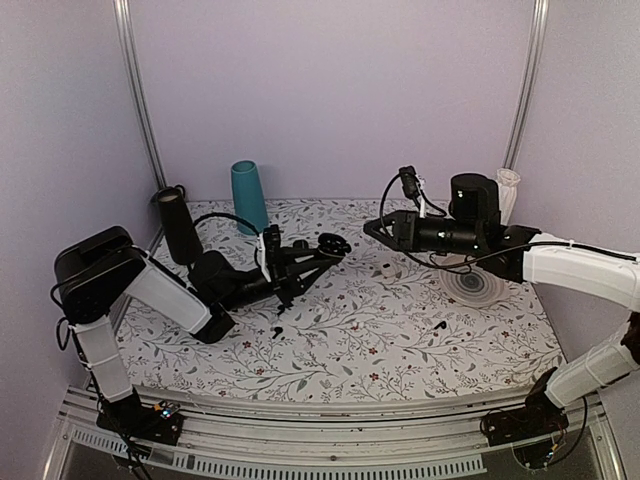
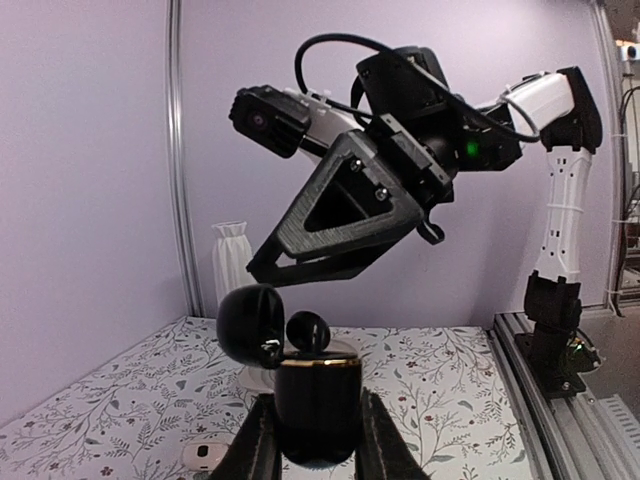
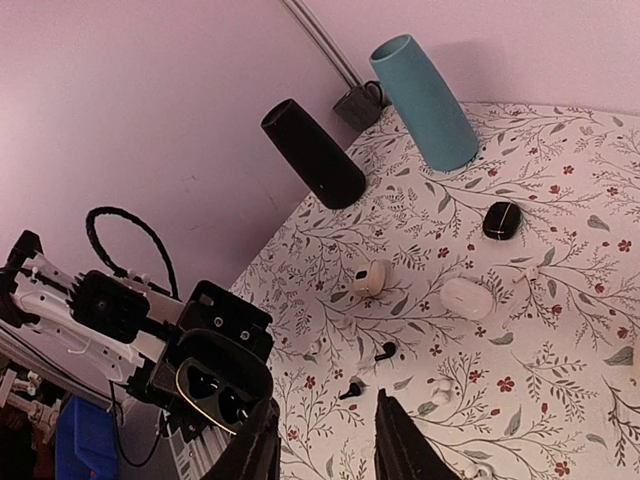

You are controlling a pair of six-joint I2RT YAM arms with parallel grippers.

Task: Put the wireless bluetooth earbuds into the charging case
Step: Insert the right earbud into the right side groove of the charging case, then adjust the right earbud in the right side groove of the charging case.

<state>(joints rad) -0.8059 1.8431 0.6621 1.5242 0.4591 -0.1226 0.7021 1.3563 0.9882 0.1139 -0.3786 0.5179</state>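
Note:
My left gripper (image 1: 322, 252) is shut on the glossy black charging case (image 1: 333, 243) and holds it above the table with its lid open. In the left wrist view the case (image 2: 318, 410) sits upright between the fingers, and a rounded black shape (image 2: 307, 330) stands in its mouth. The right wrist view shows the case's gold-rimmed wells (image 3: 215, 385). My right gripper (image 1: 372, 228) is open and empty, hovering just right of the case, and also shows in its own view (image 3: 325, 450). Three black earbuds (image 3: 385, 350) (image 3: 350, 388) lie on the table. Two earbuds lie below the left gripper.
A teal cup (image 1: 249, 197) and a black cylinder (image 1: 181, 226) stand at the back left. A white vase (image 1: 507, 190) and a round white disc (image 1: 472, 283) are at the right. Two white cases (image 3: 467, 297) (image 3: 368, 278) and a smaller black case (image 3: 502, 220) lie on the cloth.

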